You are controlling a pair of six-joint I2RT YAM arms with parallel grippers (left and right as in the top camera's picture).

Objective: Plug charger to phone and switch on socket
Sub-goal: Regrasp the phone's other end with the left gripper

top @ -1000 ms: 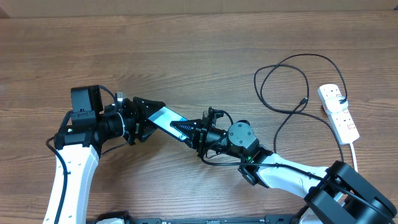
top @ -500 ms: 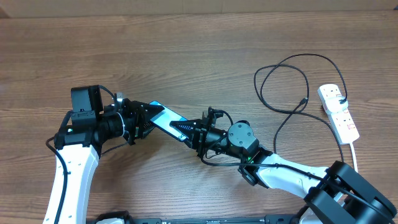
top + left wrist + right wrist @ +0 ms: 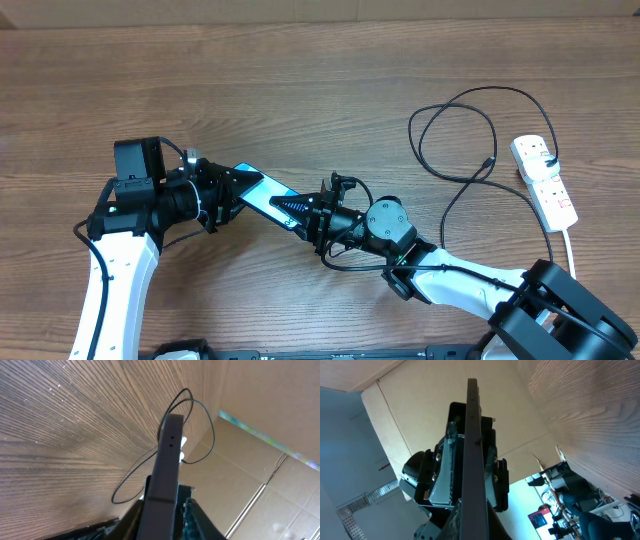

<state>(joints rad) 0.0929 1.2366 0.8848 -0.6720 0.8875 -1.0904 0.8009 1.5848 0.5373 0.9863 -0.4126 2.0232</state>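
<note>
The phone [image 3: 262, 194], cyan screen showing, is held off the table between both grippers. My left gripper [image 3: 232, 190] is closing on its left end and my right gripper [image 3: 297, 209] is shut on its right end. In the left wrist view the phone [image 3: 165, 470] stands edge-on between the fingers; in the right wrist view it [image 3: 471, 450] is a thin dark edge. The charger [image 3: 470, 150], a thin black cable, loops on the table at the right, its connector tip [image 3: 488, 162] lying free. The socket [image 3: 543, 180], a white power strip, lies at the far right.
The power strip's white cord [image 3: 571, 245] runs toward the front edge at the right. Wood tabletop [image 3: 300, 90] extends behind the arms. A cardboard wall [image 3: 260, 405] shows behind in the left wrist view.
My left gripper has nearly closed onto the phone's left end. My right gripper and the phone shifted slightly left. Cable and power strip have not moved.
</note>
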